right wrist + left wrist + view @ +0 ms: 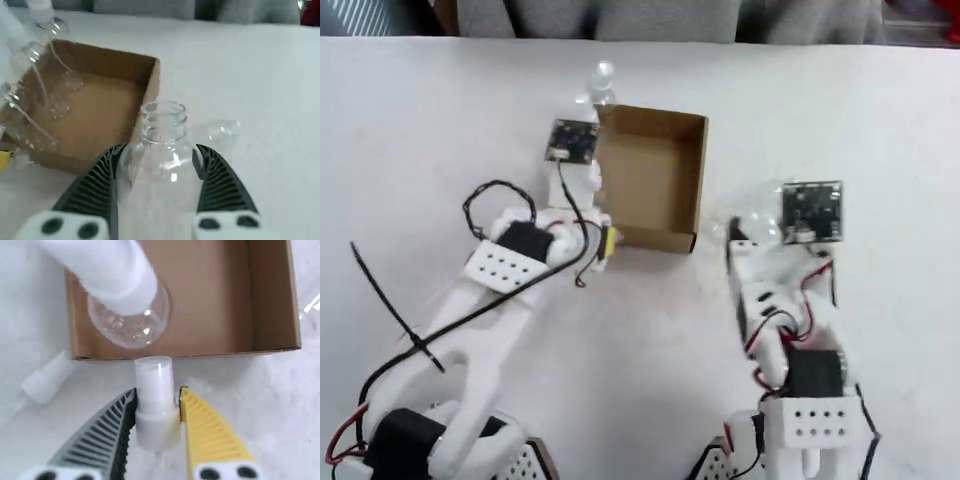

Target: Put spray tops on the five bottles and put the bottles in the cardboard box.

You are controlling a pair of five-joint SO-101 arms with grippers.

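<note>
My left gripper (156, 390) is shut on a white spray top (156, 410), held upright just outside the near wall of the open cardboard box (210, 300). A clear bottle (129, 320) with a blurred white top shows at the box's edge. My right gripper (159, 150) is shut on a clear open-necked bottle (162, 125), upright, right of the box (95, 105). In the high view the left gripper (605, 240) sits at the box's (655, 180) front left corner and the right gripper (740, 245) to the box's right.
A loose spray top (44, 384) lies on the white table beside the box. Several clear bottles (35, 85) stand in the box's left side. Another clear bottle (221, 132) lies on the table beyond the held one. One bottle (603, 80) stands in the box's back left corner.
</note>
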